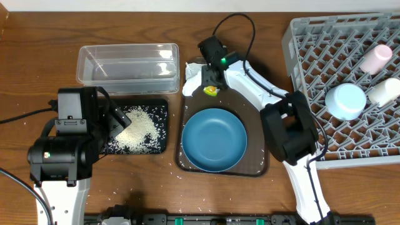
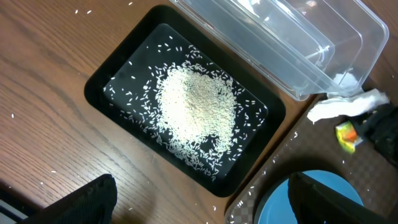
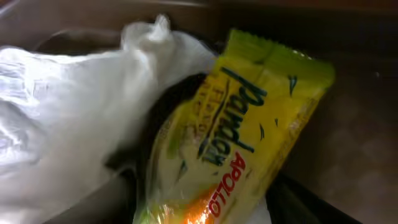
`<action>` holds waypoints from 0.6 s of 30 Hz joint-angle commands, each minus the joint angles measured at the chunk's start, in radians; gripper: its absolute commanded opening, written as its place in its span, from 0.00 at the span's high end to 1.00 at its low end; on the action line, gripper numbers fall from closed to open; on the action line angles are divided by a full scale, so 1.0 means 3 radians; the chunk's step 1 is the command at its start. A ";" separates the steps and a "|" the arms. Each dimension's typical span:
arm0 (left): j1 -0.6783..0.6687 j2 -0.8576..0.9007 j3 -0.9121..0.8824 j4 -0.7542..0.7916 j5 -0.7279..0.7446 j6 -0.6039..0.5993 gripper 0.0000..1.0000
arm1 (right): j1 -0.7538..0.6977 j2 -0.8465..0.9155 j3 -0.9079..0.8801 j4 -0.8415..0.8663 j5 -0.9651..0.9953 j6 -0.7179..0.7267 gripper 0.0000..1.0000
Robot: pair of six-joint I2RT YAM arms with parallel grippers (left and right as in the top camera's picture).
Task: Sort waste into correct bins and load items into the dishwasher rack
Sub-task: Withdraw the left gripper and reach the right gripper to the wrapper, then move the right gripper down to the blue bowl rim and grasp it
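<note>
Overhead, the left hand (image 1: 116, 122) hangs above the left edge of the shallow black tray-bin (image 1: 160, 107), its fingers spread apart and holding nothing. A heap of white rice (image 1: 139, 130) lies in that bin, with loose grains around it. Just behind the bin sits the clear tub (image 1: 82, 64), nothing showing inside it. A few stray grains dot the wooden surface (image 1: 37, 62) nearby.

Next comes the dark-brown serving tray (image 1: 257, 164), with the large dark-blue bowl (image 1: 214, 139) standing upright on it. At the tray's far end lies the crumpled tissue (image 1: 192, 76), and right beside it the right hand (image 1: 211, 84) is closed on the yellow-green snack wrapper (image 3: 249, 124), which touches the tissue.

Farthest right stands the grey rack (image 1: 300, 37). In it lie the pink cup (image 1: 375, 58), the white cup (image 1: 384, 92) and the light-blue bowl (image 1: 345, 101), which is upside down.
</note>
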 commanded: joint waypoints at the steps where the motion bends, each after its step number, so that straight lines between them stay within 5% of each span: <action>1: 0.0018 0.0001 0.0055 -0.0011 -0.0041 -0.0004 0.10 | 0.0020 0.0090 0.0036 -0.0088 0.0161 0.0078 0.36; 9: 0.0018 0.0001 0.0055 -0.0011 -0.0041 -0.0004 0.10 | 0.0015 0.0071 0.0070 -0.0299 0.0161 0.0075 0.46; 18: 0.0018 0.0001 0.0055 -0.0011 -0.0041 -0.0004 0.10 | -0.0033 -0.0479 0.0137 -0.0443 0.0134 -0.0118 0.30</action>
